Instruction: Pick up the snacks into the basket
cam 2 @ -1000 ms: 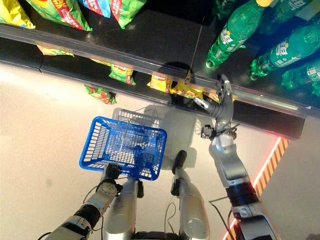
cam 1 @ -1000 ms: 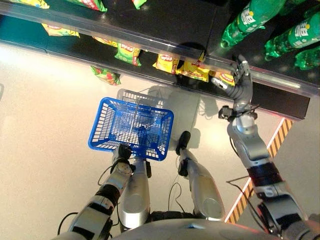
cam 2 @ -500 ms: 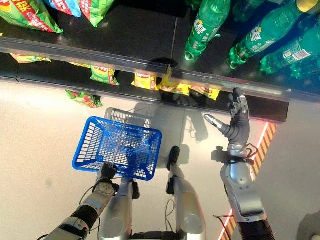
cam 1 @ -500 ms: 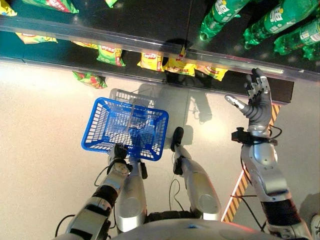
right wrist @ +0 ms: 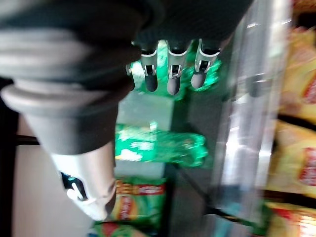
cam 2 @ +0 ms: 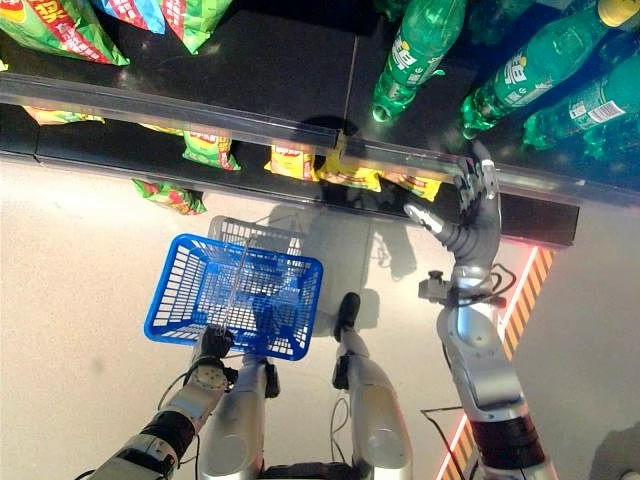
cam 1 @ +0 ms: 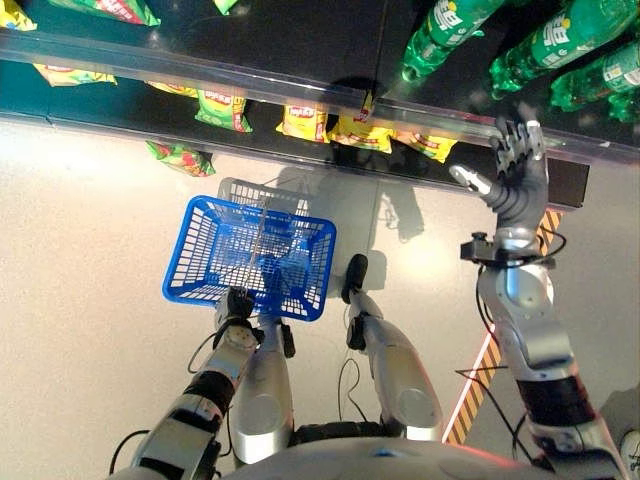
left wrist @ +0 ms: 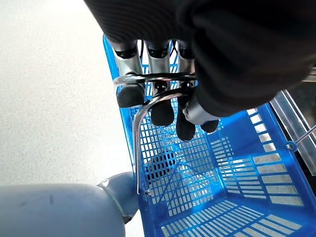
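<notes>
In the left eye view, the blue plastic mesh basket hangs low in front of the robot, over the pale floor, and no snack lies in it. The left robot hand is at the basket's near rim. The right robot hand is raised toward the dark shelf, fingers spread and straight, holding nothing, just below the shelf's clear front rail. Yellow snack bags hang under that rail; green plastic bottles lie on the shelf above.

The right eye view shows the same layout: the open right robot hand sits beside the rightmost yellow bags, not touching them as far as I can tell. A green and red snack bag lies on the floor near the shelf base.

In the left wrist view, the left robot hand's fingers curl round the basket's silver wire handle.

In the right wrist view, the right robot hand's fingers reach out straight toward the shelf, empty.

The task looks barely begun: basket carried, every snack yet to be picked.
</notes>
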Robot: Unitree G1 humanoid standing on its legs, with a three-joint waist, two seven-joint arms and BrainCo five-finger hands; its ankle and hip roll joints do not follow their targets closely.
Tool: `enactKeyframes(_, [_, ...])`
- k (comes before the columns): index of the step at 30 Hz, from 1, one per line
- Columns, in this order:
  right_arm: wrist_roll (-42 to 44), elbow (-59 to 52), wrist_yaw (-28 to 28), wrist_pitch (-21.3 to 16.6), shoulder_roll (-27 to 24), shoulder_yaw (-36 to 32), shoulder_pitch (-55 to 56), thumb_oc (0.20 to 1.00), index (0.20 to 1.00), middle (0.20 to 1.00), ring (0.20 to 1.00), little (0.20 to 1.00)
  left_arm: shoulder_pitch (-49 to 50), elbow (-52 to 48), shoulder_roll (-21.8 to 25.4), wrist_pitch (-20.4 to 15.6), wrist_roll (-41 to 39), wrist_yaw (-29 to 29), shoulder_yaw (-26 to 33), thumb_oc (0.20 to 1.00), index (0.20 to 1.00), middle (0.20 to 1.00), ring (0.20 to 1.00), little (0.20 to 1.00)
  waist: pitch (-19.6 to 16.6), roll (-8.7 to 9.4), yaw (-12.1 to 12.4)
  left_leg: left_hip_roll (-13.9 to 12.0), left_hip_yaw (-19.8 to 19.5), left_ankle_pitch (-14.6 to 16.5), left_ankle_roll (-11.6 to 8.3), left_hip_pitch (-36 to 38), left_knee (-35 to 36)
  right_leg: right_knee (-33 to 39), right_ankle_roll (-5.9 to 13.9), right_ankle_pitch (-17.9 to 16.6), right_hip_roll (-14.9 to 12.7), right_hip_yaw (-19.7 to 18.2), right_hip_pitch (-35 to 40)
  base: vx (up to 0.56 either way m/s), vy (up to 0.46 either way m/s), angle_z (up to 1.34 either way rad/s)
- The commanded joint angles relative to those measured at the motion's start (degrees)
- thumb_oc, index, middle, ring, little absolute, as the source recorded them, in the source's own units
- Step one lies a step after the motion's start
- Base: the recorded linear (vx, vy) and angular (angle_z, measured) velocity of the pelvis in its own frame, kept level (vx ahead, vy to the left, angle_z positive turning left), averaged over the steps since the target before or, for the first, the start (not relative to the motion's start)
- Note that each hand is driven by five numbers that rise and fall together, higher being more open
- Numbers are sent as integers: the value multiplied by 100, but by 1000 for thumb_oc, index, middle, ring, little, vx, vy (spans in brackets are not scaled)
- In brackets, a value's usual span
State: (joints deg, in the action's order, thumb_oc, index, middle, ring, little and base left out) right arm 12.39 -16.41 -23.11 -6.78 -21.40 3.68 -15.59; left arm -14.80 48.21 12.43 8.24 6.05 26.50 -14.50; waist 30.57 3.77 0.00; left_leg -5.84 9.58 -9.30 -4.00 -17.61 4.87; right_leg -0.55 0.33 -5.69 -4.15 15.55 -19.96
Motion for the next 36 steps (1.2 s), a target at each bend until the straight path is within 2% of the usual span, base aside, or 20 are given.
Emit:
enactKeyframes(1, [-90,-194,-99,-119,-120,-61,-119,1000,1000,1000,1000,1000,466,-81,169,16,287,79,130,200,200,200,200,200,-178,360,193,104,31,64,-26,-83,-47,20,901,-277,-668,-296,140,0,0,0])
enactKeyframes(4, [-183,334,-232,127,-154,97,-655,1000,1000,1000,1000,1000,492,-82,144,38,278,9,46,200,200,200,200,200,-190,329,293,106,14,64,-29,-88,-44,42,899,-288,-678,-285,157,4,0,4])
enactKeyframes(8, [-168,837,-315,275,-152,237,-1036,1000,1000,1000,1000,1000,496,-96,132,39,264,-29,-28,200,200,200,200,200,-181,311,360,109,2,73,-25,-85,-39,55,898,-297,-688,-270,164,2,-1,1])
enactKeyframes(12, [-128,1845,-461,530,-328,416,-1748,1000,1000,1000,1000,1000,531,-69,147,34,203,-58,-131,200,200,200,200,200,-160,267,489,128,-27,80,-21,-86,-37,42,903,-301,-701,-233,184,5,3,3])
enactKeyframes(24, [323,4069,-558,689,-940,833,-3290,1000,1000,1000,1000,1000,523,171,155,-87,-67,-45,-398,200,200,200,200,200,-90,121,707,180,-54,122,-7,-105,-84,-38,907,-242,-749,-192,194,5,7,2])
enactKeyframes(28, [391,4161,-678,654,-997,716,-3302,1000,1000,1000,1000,1000,473,223,113,-96,-128,-19,-427,200,200,200,200,200,-89,93,702,193,-61,120,-9,-119,-81,-48,912,-232,-750,-178,191,0,0,0])
enactKeyframes(36, [296,3316,-825,427,-727,-9,-2207,1000,1000,1000,1000,1000,416,271,-11,-57,-129,21,-338,200,200,200,200,200,-127,81,590,210,-67,120,18,-150,-79,-49,905,-213,-766,-170,152,9,2,2])
